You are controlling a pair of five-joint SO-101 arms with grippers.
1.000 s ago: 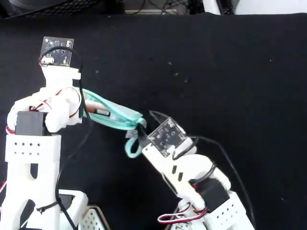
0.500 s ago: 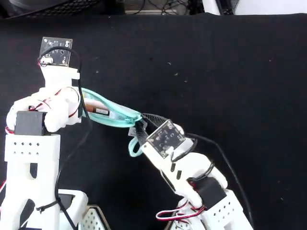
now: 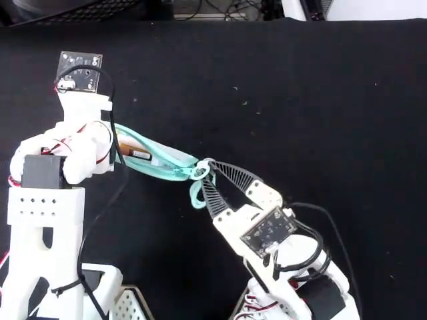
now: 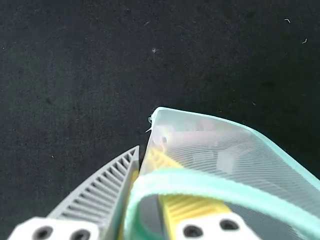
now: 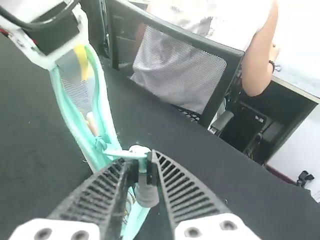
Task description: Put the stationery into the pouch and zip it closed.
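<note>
Since a second ago my right arm has drawn back toward 5 o'clock. My right gripper point(image 3: 207, 171) has its jaws narrowed on the small pale teal zip pull point(image 5: 145, 189). From there the teal-edged, see-through mesh pouch point(image 3: 157, 161) stretches toward 10 o'clock. My left gripper point(image 4: 145, 152) clamps its far end, over the black cloth table point(image 3: 320, 100).

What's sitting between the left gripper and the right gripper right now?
In the high view, the pouch spans the whole stretch: the left gripper clamps one end, the right gripper pinches its zipper pull at the other.
</note>
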